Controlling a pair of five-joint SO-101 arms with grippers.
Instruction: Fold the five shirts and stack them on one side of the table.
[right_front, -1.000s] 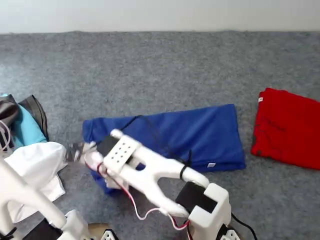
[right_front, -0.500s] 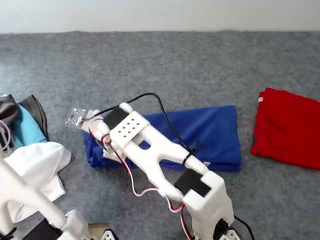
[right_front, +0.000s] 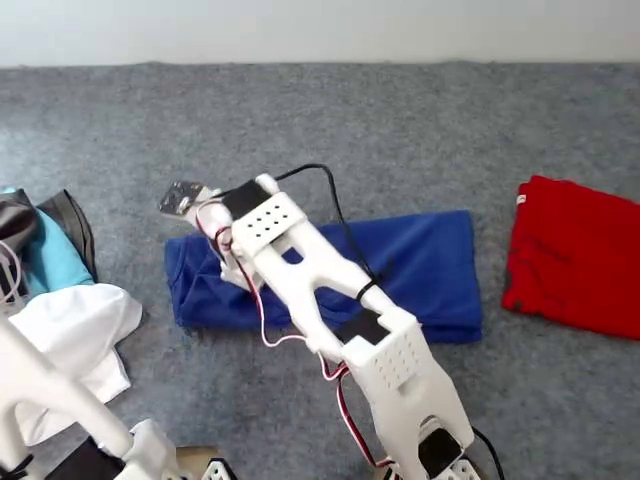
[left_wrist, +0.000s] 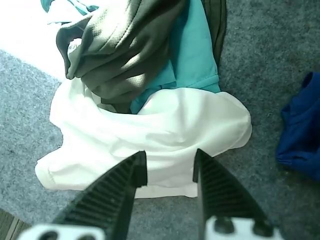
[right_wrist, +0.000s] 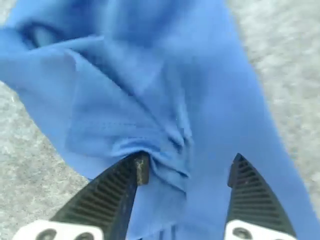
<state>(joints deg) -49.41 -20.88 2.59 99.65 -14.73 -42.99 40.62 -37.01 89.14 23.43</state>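
The blue shirt (right_front: 420, 270) lies lengthwise toward the red shirt (right_front: 580, 255). The right wrist view shows it bunched under the right gripper (right_wrist: 190, 165), fingers released; the left gripper (left_wrist: 170, 159) gapes too.

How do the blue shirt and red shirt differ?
The blue shirt is a long strip, rumpled at one end; the red shirt is a shorter, neater block. The blue shirt lies mid-table under the right arm; the red shirt lies apart at the right. Both rest folded on the table.

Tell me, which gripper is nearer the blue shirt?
Right. The right gripper hangs open just above the blue shirt; the left gripper is over the white shirt beside it.
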